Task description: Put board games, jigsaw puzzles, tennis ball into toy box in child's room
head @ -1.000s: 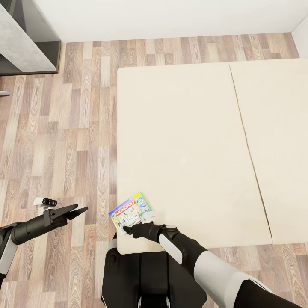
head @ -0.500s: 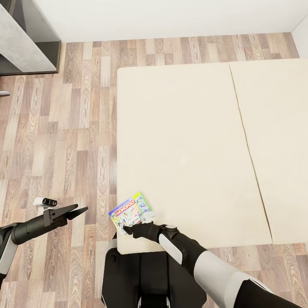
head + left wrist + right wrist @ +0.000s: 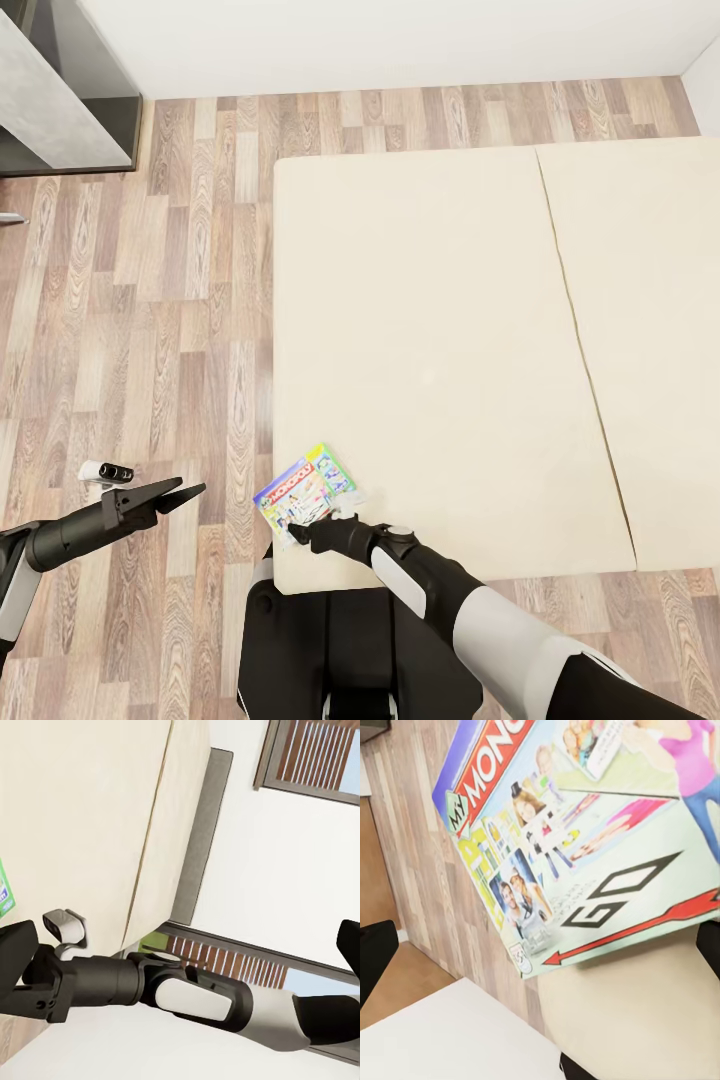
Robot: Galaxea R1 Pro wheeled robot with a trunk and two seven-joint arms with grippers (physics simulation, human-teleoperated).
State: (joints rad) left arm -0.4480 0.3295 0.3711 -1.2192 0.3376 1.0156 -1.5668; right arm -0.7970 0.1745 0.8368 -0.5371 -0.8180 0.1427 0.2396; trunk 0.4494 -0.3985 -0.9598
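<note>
A Monopoly board game (image 3: pixel 305 490) lies on the near left corner of the beige bed (image 3: pixel 450 300), partly over the mattress edge. My right gripper (image 3: pixel 300 533) is at the box's near edge, with its jaws spread wide. In the right wrist view the printed lid (image 3: pixel 577 847) sits close ahead, one corner out over the wood floor, and the dark fingertips (image 3: pixel 375 960) are at the picture's sides. My left gripper (image 3: pixel 185 492) hangs open over the floor to the left of the bed, holding nothing. The toy box, table, puzzles and tennis ball are out of view.
Wood-plank floor (image 3: pixel 180 300) runs along the bed's left side and far end up to the white wall. A dark grey cabinet (image 3: pixel 60 90) stands at the far left corner. My base (image 3: pixel 340 640) is against the bed's near edge.
The Monopoly box has shifted slightly away from my right gripper and turned a little. Both arms have hardly moved.
</note>
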